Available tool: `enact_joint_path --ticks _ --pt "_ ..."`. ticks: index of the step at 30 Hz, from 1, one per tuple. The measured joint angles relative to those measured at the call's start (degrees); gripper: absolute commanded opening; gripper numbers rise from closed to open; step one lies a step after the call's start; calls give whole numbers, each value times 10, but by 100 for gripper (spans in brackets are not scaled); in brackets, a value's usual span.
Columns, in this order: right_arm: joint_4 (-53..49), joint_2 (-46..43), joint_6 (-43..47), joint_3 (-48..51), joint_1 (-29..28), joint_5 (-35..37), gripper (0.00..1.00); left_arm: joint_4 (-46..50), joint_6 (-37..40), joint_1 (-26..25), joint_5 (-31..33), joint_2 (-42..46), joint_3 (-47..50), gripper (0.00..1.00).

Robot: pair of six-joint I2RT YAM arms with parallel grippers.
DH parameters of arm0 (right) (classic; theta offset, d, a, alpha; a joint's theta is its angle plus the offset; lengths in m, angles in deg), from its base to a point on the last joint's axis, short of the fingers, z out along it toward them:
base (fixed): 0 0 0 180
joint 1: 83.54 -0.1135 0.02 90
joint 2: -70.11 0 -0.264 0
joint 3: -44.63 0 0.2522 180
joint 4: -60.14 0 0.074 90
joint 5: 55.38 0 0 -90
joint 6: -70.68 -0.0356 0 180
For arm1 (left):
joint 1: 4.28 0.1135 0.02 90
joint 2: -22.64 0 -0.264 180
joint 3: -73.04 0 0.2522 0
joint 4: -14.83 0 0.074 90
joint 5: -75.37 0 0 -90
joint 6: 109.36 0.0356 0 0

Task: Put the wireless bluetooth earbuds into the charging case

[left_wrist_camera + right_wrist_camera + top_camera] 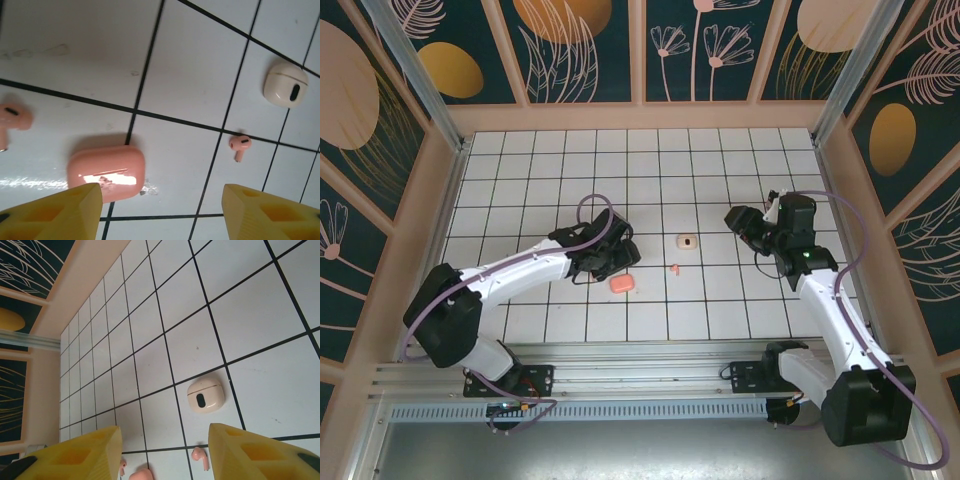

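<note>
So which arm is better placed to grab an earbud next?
Probably left: the left gripper, open, hovers beside the pink case and an earbud. The right gripper is farther off.

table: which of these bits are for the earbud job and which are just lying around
For the job:
- pink earbud on the tiles
- second pink earbud, at the left edge of the left wrist view
- coral-pink case, shut; same colour as the earbuds, so probably theirs

Just lying about, probably:
- cream case, shut, off on its own
</note>
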Motion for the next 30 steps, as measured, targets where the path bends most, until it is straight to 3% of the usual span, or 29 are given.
enact_joint_path --ticks 14,23,30 --pt "9 1 -2 1 0 -2 50 91 -50 0 4 -103 -39 72" --pt "9 1 -7 7 0 -2 50 94 -47 0 -16 -129 -60 78" --pt "9 -2 -10 13 0 -2 50 94 -38 0 -24 -147 -70 78"
